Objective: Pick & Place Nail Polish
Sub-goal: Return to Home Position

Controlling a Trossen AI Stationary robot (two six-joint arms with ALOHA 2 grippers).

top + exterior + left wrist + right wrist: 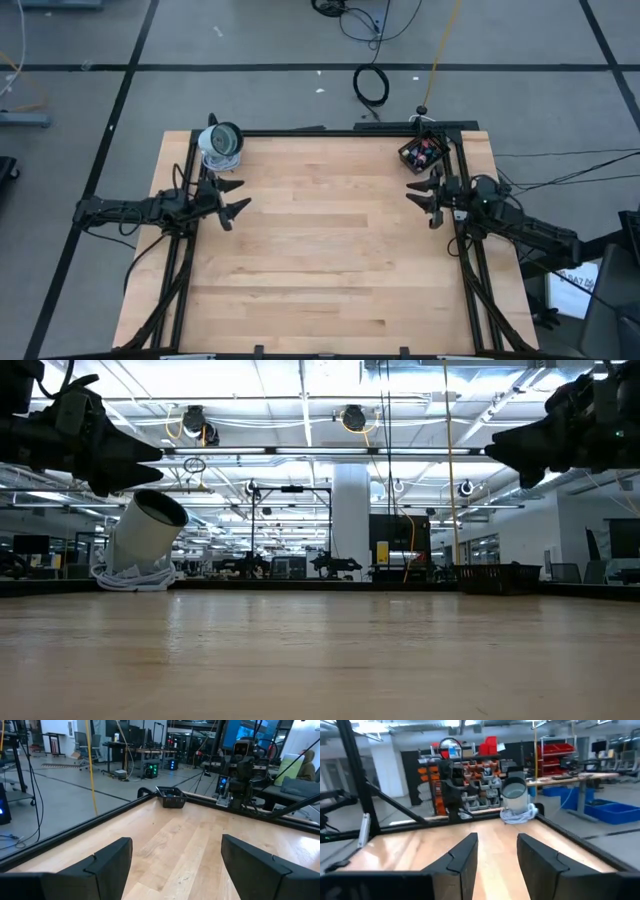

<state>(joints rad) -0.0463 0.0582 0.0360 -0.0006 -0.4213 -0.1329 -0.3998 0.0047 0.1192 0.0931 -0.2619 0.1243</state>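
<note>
Return-to-home step: left gripper [238,196] and right gripper [418,192] hover at the table's sides, fingers spread, empty. The small colourful nail polish bottles [425,150] apparently lie inside the black square bin [404,155]; next, likely only parking.

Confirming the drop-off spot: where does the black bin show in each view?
High view: black bin, far right corner of the table.
Low view: probably the low dark shape right of centre at the far edge.
Left wrist view: the bin sits in the table corner ahead.
Right wrist view: not in it.
Shared landmark: the white cylinder, far left corner; seen in high, low and right wrist views.
</note>
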